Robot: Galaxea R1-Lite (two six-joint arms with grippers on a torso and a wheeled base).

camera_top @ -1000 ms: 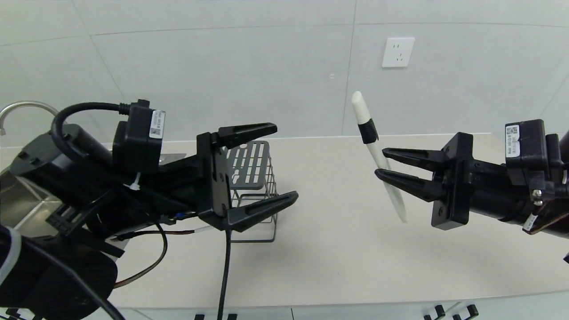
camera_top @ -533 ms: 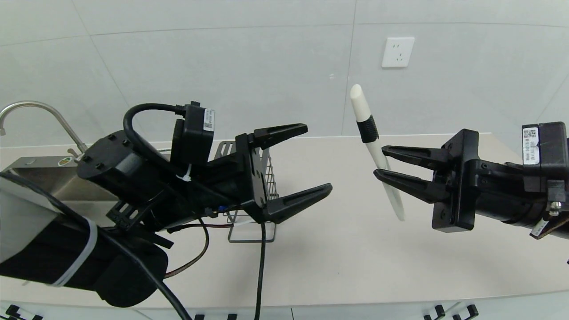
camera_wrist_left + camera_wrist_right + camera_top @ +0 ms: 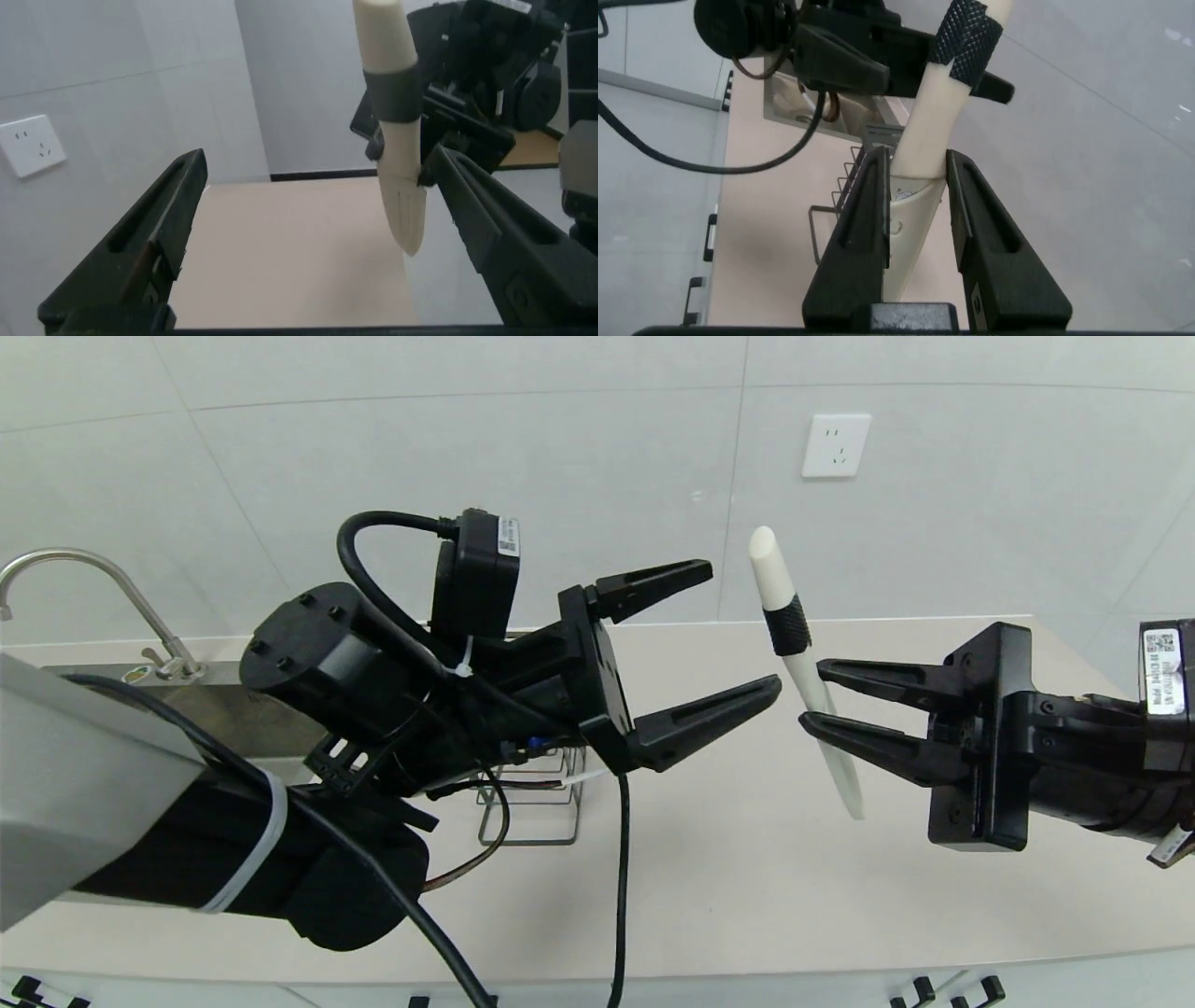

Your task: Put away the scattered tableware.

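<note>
Head view: above the beige countertop (image 3: 747, 887), the right gripper (image 3: 812, 693) is clamped on a white utensil (image 3: 773, 574) just below its black grip band. The utensil stands tilted, rounded end up. The left gripper (image 3: 744, 623) hangs just beside it, jaws spread wide, holding nothing. A wire rack (image 3: 527, 817) stands on the counter behind the left arm.

Left wrist view: the utensil (image 3: 397, 159) appears between the wide-open fingers, nearer one.

Right wrist view: both fingers press the utensil's pale shaft (image 3: 924, 121).
</note>
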